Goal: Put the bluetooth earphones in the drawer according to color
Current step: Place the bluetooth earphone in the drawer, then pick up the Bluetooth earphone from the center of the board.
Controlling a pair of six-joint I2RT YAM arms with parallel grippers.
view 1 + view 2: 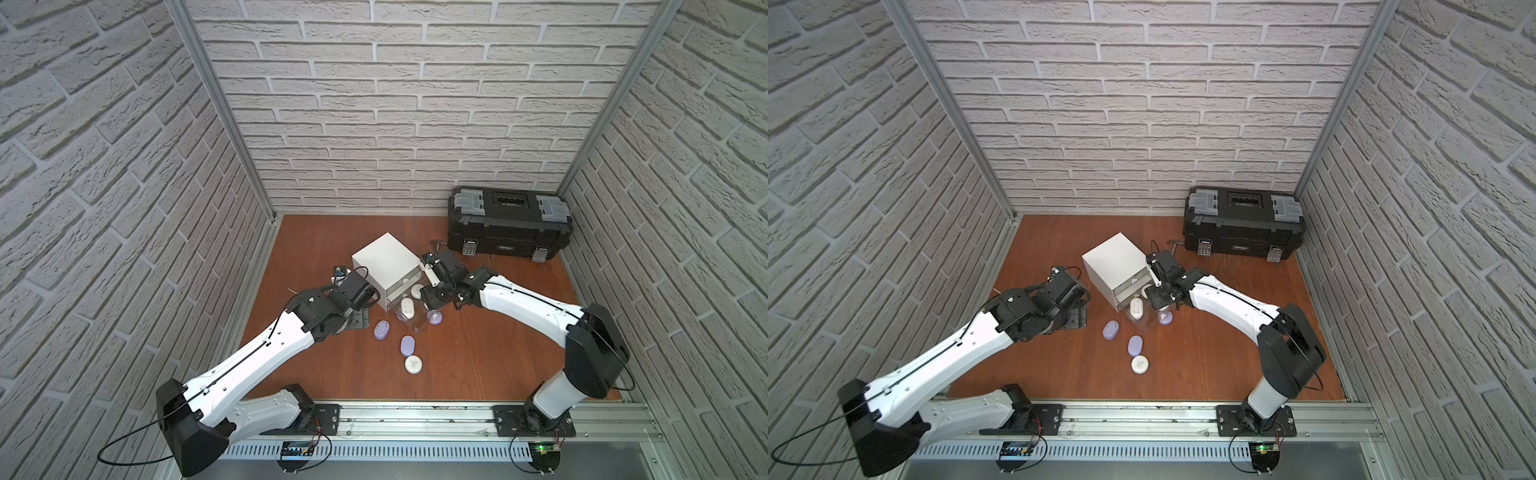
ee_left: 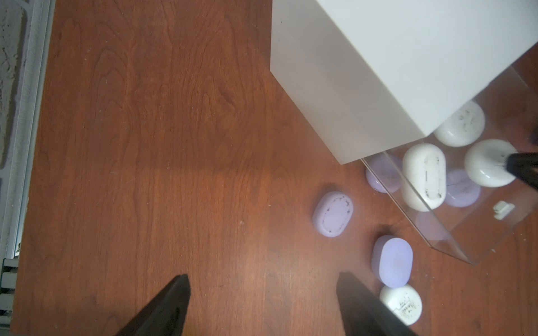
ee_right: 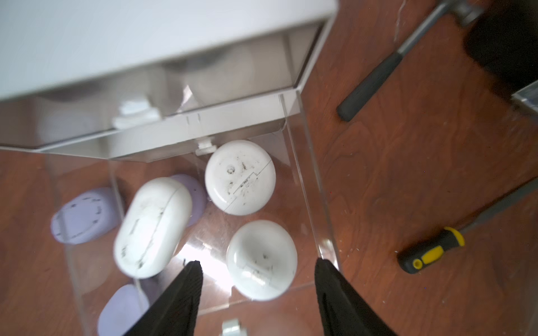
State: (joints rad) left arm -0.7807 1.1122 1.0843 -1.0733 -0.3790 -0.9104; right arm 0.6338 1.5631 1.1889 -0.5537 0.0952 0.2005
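The white cabinet (image 1: 384, 259) stands mid-table with one clear drawer (image 3: 305, 186) pulled out. Three white earphone cases lie in that drawer: two round ones (image 3: 240, 177) (image 3: 262, 259) and an oval one (image 3: 152, 227). My right gripper (image 3: 258, 263) hangs open over the nearer round case, its fingers clear of the case on both sides. Lavender cases (image 3: 84, 215) show through the clear walls. My left gripper (image 2: 262, 276) is open over bare wood. Two lavender cases (image 2: 333, 213) (image 2: 393, 261) and a white one (image 2: 403, 304) lie loose beside it.
A big black toolbox (image 1: 509, 224) sits at the back right. A hammer (image 3: 375, 78) and a yellow-and-black screwdriver (image 3: 431, 250) lie on the table to the right of the drawer. Bare wood lies under the left wrist.
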